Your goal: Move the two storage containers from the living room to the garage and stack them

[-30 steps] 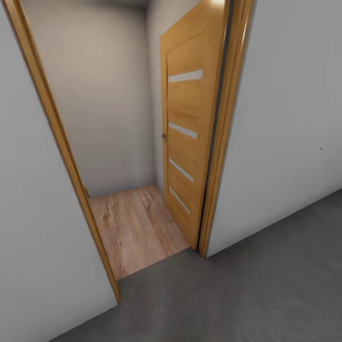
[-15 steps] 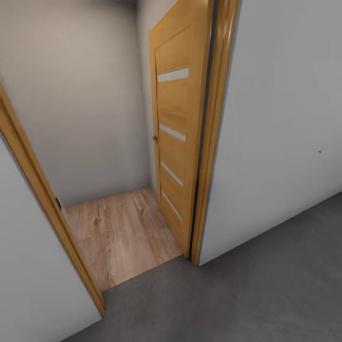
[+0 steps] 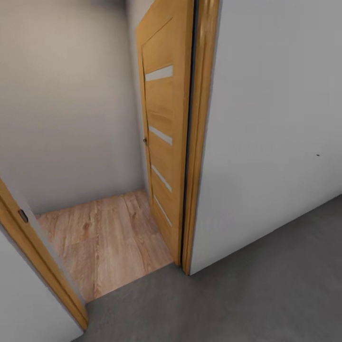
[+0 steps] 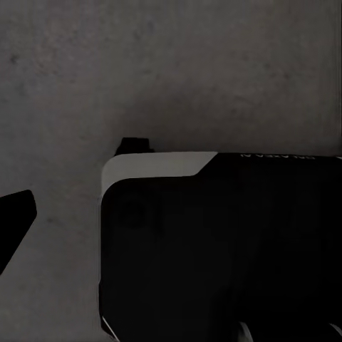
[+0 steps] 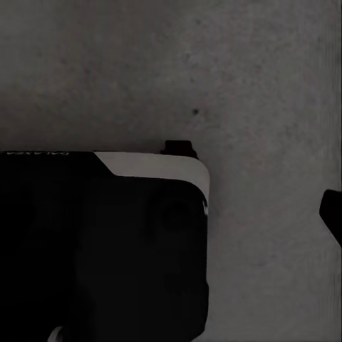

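Observation:
The two storage containers are out of view. I stand on the dark grey concrete floor (image 3: pixel 256 294) of the garage, facing a doorway in its grey-white wall (image 3: pixel 270 133). The left wrist view looks down at the concrete floor (image 4: pixel 178 71) past my own black and white body (image 4: pixel 221 249). A dark tip (image 4: pixel 14 222) juts in at that picture's edge. The right wrist view shows the same speckled floor (image 5: pixel 214 64), my body (image 5: pixel 100 242) and another dark tip (image 5: pixel 332 211). Neither view shows how the jaws stand.
An orange wooden door (image 3: pixel 164 137) with pale glass slits stands open inward, against the right door frame (image 3: pixel 197 142). Beyond the threshold lies a light wood plank floor (image 3: pixel 104 237) ending at a grey wall (image 3: pixel 71 104). The left door frame (image 3: pixel 33 256) sits near.
The whole head view has shifted: the doorway and both frames have slid left and grown larger, so the camera has moved closer and turned. Nothing in the room itself has moved.

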